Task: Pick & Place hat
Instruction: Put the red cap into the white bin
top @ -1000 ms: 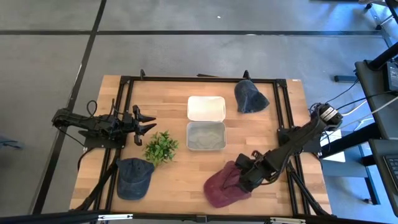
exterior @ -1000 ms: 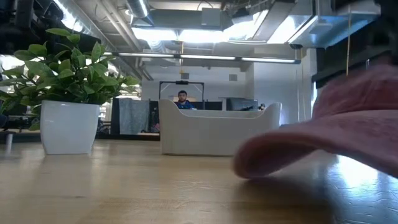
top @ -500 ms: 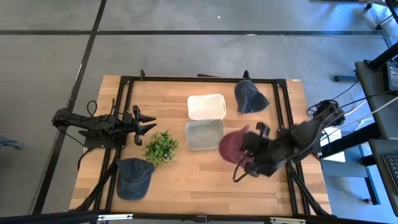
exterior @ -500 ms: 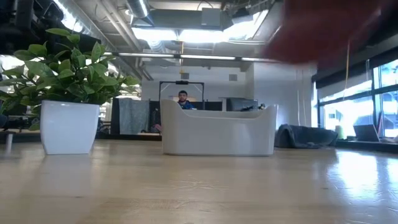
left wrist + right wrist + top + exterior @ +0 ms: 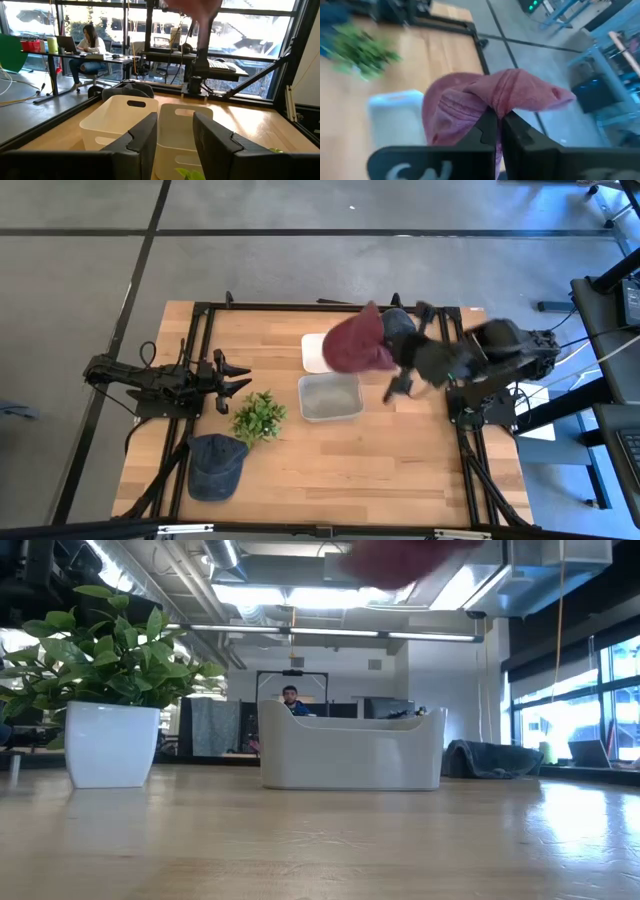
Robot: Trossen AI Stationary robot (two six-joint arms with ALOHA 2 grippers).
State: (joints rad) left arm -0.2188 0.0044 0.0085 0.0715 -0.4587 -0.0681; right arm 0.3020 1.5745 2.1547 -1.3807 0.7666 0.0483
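A maroon hat (image 5: 352, 342) hangs in the air over the white far bin (image 5: 318, 358), held by my right gripper (image 5: 392, 358), which is shut on it. The right wrist view shows the hat (image 5: 470, 100) bunched ahead of the gripper (image 5: 496, 131), and the low view shows it as a blur at the top (image 5: 400, 554). My left gripper (image 5: 238, 377) waits open at the table's left, beside the plant (image 5: 260, 417). In the left wrist view its fingers (image 5: 145, 140) point at the two bins. My right gripper pinches a bunched fold of the maroon hat's cloth (image 5: 494, 111) between its two fingers (image 5: 517, 134), coming at it roughly level from the table's right side. The hat is lifted clear of the table and spreads out beyond the fingertips, above the white bin.
A grey bin (image 5: 330, 398) sits just nearer than the white one. A dark blue hat (image 5: 400, 322) lies at the far edge, partly behind my right arm. A blue cap (image 5: 215, 465) lies near the left front corner. People sit in the room beyond (image 5: 90, 42).
My right gripper, shut on the maroon hat, has lifted it off the table's near right part and swung it up, toward the far edge and leftward. The hat has gone from lying on the wood to hanging clear above the white bin.
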